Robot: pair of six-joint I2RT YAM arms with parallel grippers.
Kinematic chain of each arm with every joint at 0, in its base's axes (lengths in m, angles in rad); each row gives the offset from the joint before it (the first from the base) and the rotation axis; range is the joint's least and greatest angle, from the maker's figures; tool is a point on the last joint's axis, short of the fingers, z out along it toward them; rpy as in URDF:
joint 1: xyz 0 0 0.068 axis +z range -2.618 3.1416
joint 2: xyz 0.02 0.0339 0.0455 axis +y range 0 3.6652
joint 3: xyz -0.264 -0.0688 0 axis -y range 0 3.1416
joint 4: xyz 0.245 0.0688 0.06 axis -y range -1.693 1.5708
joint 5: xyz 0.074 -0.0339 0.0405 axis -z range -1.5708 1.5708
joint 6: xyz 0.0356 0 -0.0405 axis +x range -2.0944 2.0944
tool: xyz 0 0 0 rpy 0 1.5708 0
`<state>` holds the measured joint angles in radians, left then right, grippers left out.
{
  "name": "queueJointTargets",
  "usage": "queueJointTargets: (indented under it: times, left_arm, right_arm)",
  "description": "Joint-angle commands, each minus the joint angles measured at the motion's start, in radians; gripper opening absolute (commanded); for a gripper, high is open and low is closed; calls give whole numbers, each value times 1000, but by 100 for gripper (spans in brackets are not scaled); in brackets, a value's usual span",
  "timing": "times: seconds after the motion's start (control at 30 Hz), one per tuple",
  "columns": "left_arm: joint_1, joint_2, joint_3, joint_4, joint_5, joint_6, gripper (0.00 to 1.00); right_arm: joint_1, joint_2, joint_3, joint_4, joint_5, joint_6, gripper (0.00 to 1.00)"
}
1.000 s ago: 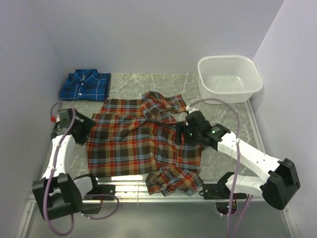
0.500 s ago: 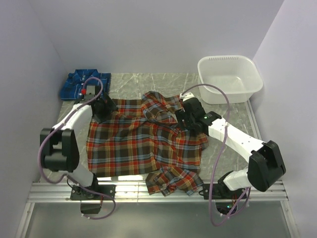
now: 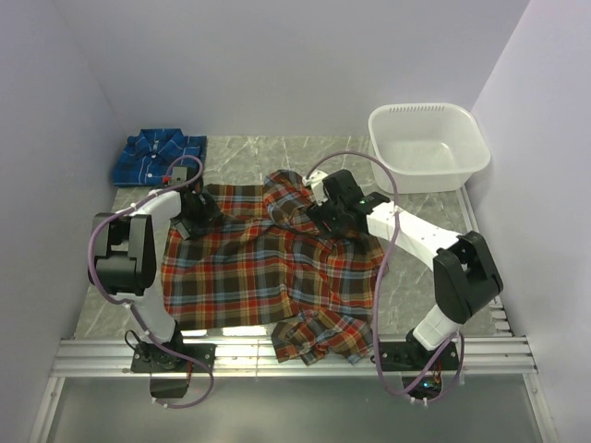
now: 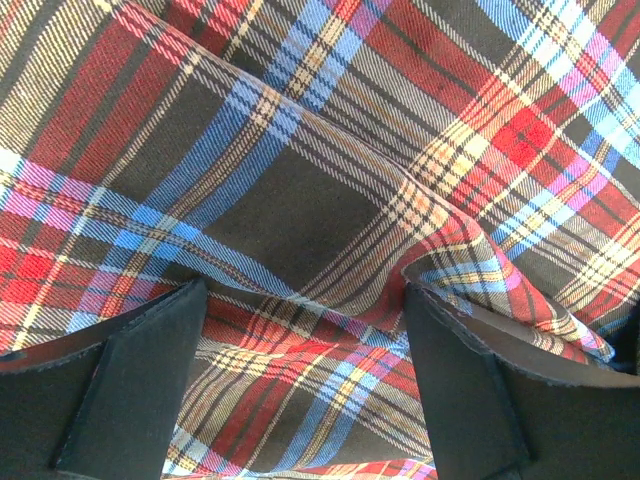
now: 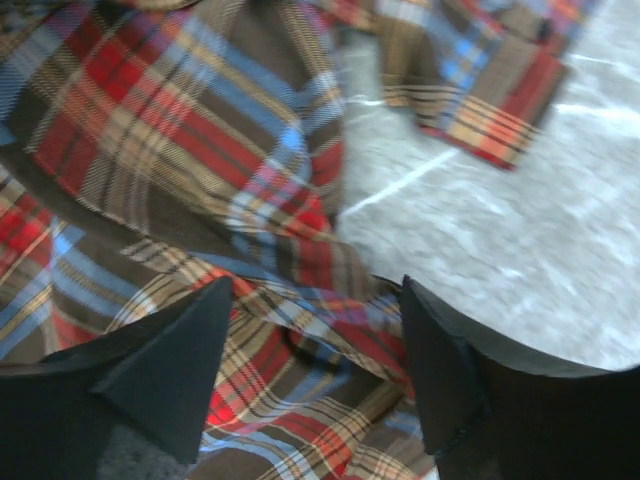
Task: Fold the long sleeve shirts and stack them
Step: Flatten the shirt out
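**Top view.** The red-orange plaid shirt (image 3: 263,272) lies spread open across the middle of the bench (image 3: 245,159). One sleeve is bunched at the near edge and the collar end is rumpled toward the back. The blue plaid shirt (image 3: 159,159) sits folded at the back left corner, apart from the red one. A white tub (image 3: 428,146) stands at the back right. The left gripper (image 3: 191,220) is down at the red shirt's back left corner. The right gripper (image 3: 320,215) is above the rumpled cloth near the collar.

**Left wrist view.** The two fingers (image 4: 130,390) stand wide apart over the red plaid cloth. A loose folded edge lies against the right-hand finger, but nothing is pinched.

**Right wrist view.** The fingers (image 5: 165,380) stand wide apart above a raised ridge of the red shirt, not closed on it. Bare bench shows just beyond the cloth.
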<state>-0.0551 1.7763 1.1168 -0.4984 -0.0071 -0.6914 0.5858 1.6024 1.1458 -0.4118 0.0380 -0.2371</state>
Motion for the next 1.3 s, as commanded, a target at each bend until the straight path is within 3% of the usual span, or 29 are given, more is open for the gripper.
queueJointTargets:
  times: [0.0, 0.5, 0.67, 0.73, 0.8, 0.83, 0.87, 0.93, 1.07, 1.27]
  left_arm:
    - [-2, 43, -12, -17, -27, 21, 88]
    - [-2, 32, -14, -40, -90, 46, 87]
    - [-2, 28, -18, -43, -100, 53, 87]
    - [-2, 31, -17, -46, -102, 53, 87]
    - [-2, 34, -17, -49, -109, 55, 87]
    - [-2, 31, -21, -52, -114, 56, 87]
    - [-2, 28, -23, -52, -117, 59, 87]
    - [-2, 20, -26, -57, -126, 61, 87]
    - [-2, 11, -35, -66, -137, 62, 87]
    - [6, -6, -55, -69, -131, 62, 87]
  right_arm:
    - [0, 42, 71, -24, -107, -51, 73]
    - [55, -7, 35, -64, -156, -79, 72]
    - [85, 86, 63, -50, -47, -85, 72]
    - [86, 100, 55, -3, 5, -80, 64]
    - [82, 97, 39, 31, 42, -74, 49]
    - [78, 91, 35, 47, 69, -70, 28]
    - [66, 84, 35, 56, 95, -59, 14]
    - [42, 55, 42, 74, 140, -41, 0]
    - [-49, -10, 65, 106, 342, 24, 0]
    - [-161, -6, 124, 77, 509, 110, 0]
